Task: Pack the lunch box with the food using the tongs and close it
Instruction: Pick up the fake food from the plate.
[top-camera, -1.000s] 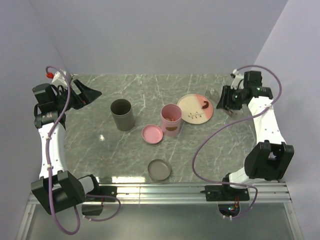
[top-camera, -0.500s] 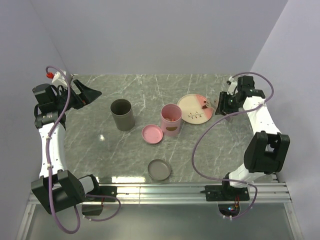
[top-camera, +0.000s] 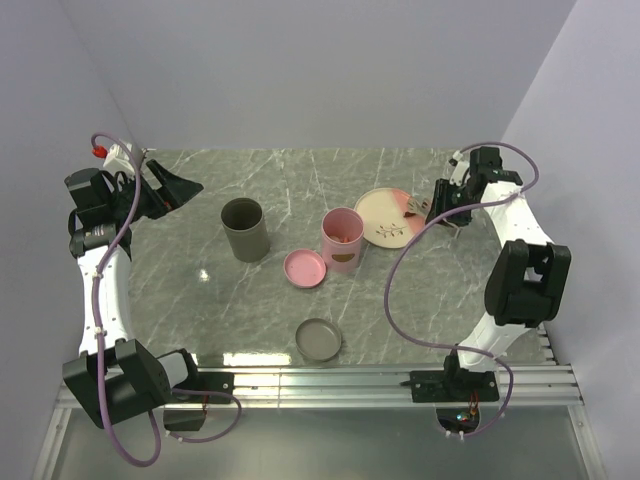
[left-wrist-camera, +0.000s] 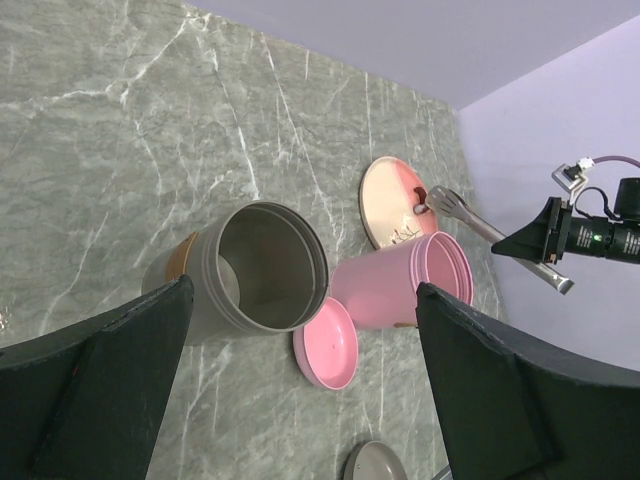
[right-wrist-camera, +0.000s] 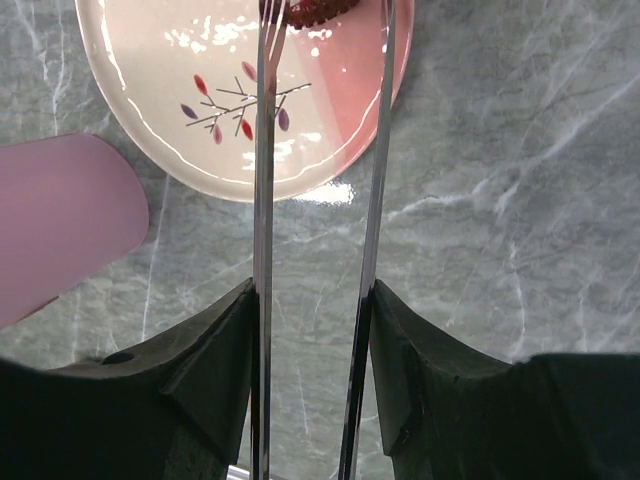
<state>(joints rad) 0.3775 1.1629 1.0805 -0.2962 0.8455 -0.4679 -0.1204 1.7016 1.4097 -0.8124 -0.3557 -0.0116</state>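
The pink lunch box (top-camera: 342, 240) stands open mid-table, and its pink lid (top-camera: 305, 268) lies flat on its left. A reddish-brown piece of food (top-camera: 410, 208) sits on the pale plate (top-camera: 382, 226) to its right. My right gripper (top-camera: 447, 205) is shut on the tongs (top-camera: 425, 210). In the right wrist view both thin arms of the tongs (right-wrist-camera: 262, 200) run between my fingers (right-wrist-camera: 225, 350) out to the food (right-wrist-camera: 310, 10), which sits between the tips at the plate's (right-wrist-camera: 160, 90) far side. My left gripper (top-camera: 170, 190) hangs open and empty at the far left.
A grey canister (top-camera: 244, 228) stands open left of the lunch box, its grey lid (top-camera: 319, 340) lying near the front edge. In the left wrist view the grey canister (left-wrist-camera: 260, 265), lunch box (left-wrist-camera: 400, 285), pink lid (left-wrist-camera: 328, 342) and tongs (left-wrist-camera: 490, 232) all show.
My right arm has swung left towards the plate, bringing the tongs' tips over the food piece. The left arm has not moved.
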